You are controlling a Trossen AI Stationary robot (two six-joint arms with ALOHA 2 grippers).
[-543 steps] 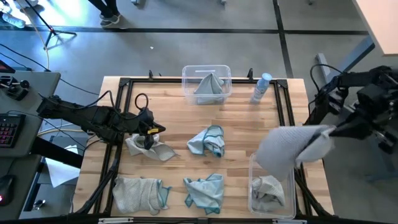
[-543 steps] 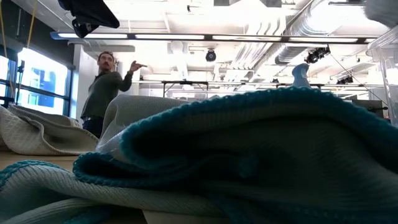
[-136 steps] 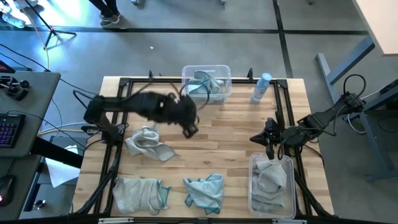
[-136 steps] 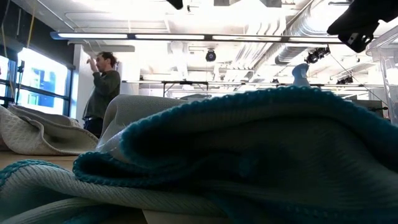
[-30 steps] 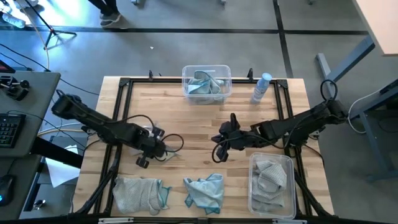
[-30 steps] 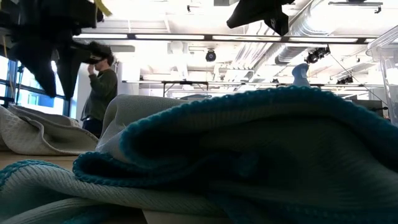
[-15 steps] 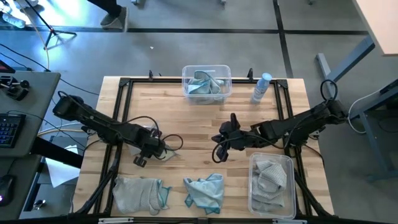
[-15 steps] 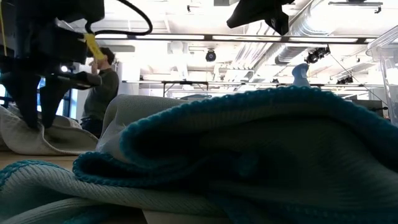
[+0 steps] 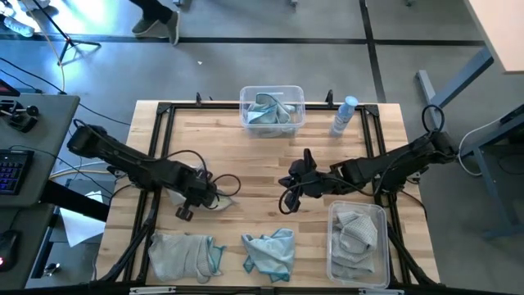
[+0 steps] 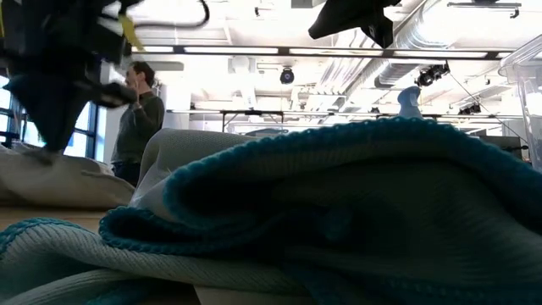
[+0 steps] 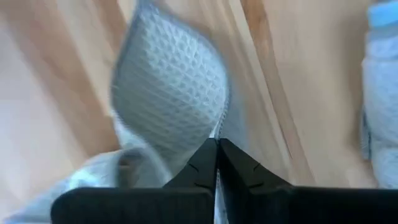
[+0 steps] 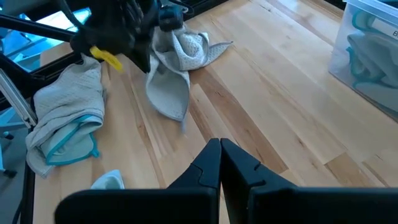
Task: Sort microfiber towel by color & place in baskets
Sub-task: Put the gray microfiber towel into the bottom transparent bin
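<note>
My left gripper is over the table's left half, shut on a plain grey waffle towel. My right gripper hovers shut above the table's middle and touches nothing. A clear basket at the far edge holds teal-edged towels. A second clear basket at the near right holds grey towels. A grey-and-teal towel lies on the table near the front left. A teal towel lies at the front centre and fills the low view. My left gripper pinches a bunched upper fold of the grey towel between its two shut fingers. In the right wrist view the towel hangs in a slack lobe below the fingers. Its far part seems to lie on the table.
A white-blue spray bottle stands at the far right. A black metal frame runs round the tabletop. Bare wood lies between the two grippers and the far basket. A person stands in the room beyond.
My left gripper came down open onto the grey towel, shut on it, then rose a little. The towel's gripped part has come up off the table and its heap has changed shape. My right arm came down over the table's middle.
</note>
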